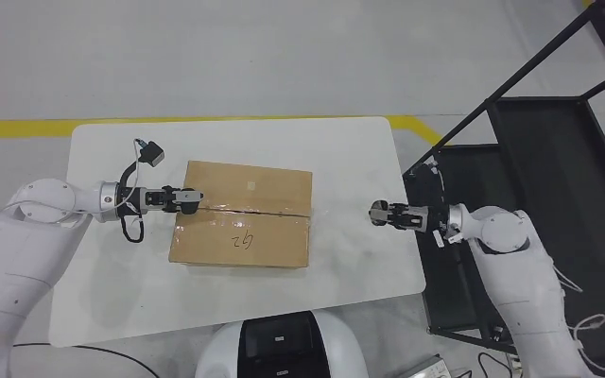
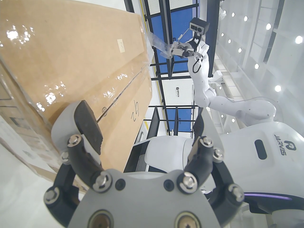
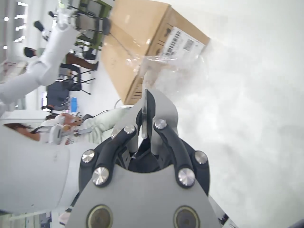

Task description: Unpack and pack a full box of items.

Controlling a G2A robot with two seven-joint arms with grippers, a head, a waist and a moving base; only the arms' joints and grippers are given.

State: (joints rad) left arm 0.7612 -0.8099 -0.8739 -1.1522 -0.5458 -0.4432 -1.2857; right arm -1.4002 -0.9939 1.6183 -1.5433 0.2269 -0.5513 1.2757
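Note:
A closed brown cardboard box (image 1: 241, 213) (image 2: 71, 48) (image 3: 142, 31) lies in the middle of the white table (image 1: 359, 151), glossy clear tape along its centre seam. My left gripper (image 1: 189, 198) (image 2: 142, 117) is open at the box's left end, one dark pad (image 2: 87, 124) over the top edge near the seam. My right gripper (image 1: 376, 214) (image 3: 145, 96) (image 2: 178, 50) hovers right of the box, shut on a strip of clear tape (image 3: 171, 65) (image 2: 158, 45) that stretches from the box's right end to its fingers.
A black metal rack (image 1: 539, 142) stands just past the table's right edge, close behind my right arm. A yellow floor line (image 1: 38, 126) runs behind the table. Bare tabletop lies in front of and behind the box.

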